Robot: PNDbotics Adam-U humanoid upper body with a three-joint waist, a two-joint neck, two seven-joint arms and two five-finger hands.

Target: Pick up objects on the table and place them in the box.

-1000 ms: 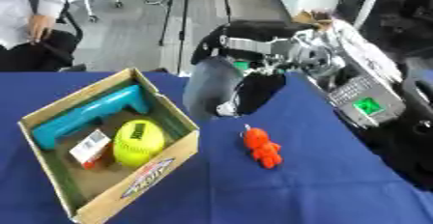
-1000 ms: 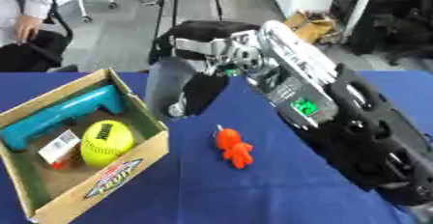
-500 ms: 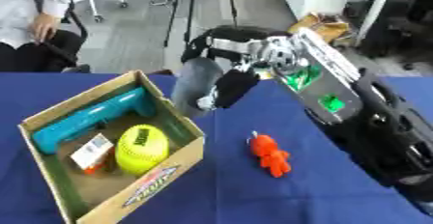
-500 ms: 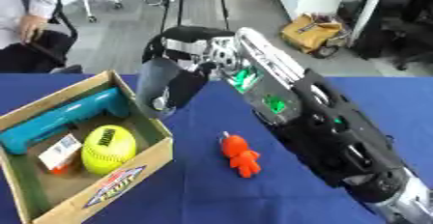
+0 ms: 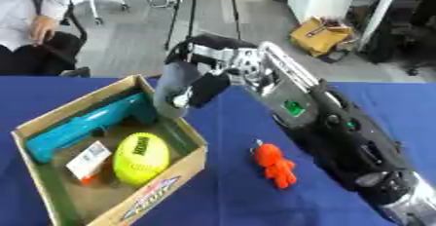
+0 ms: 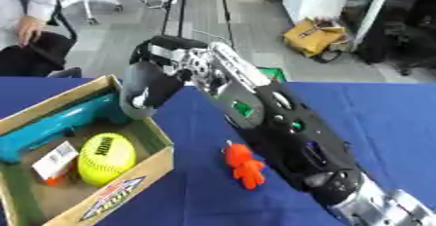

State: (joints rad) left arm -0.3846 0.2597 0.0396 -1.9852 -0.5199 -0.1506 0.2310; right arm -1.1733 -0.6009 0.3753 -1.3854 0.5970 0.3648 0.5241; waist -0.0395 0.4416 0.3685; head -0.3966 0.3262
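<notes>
Over the far right corner of the cardboard box [image 5: 194,164], the right hand [image 5: 181,89] hangs from an arm that crosses the blue surface [image 5: 230,191] from the lower right corner. The hand's fingers point mostly sideways, close together and curled inward, but their tips blur against the box rim — whether they pinch anything cannot be made out, and no object shows between them. The left hand appears in neither view.

Inside the box, a teal tool-shaped thing [image 5: 89,125] lies along the far wall, its right end hidden behind the hand. Beside it sits a yellow-green ball [image 5: 139,158] with a dark printed mark that cannot be read, and to its left a small white and orange packet [image 5: 87,160] whose label is also illegible. The box's near flap carries a printed logo [image 5: 152,202] in red and blue; the letters are too smeared to read, and the box's near left corner is cut off by the frame.

On the surface, just right of the box and apart from it, lies an orange toy figure [image 5: 275,164] — its details are indistinct.
</notes>
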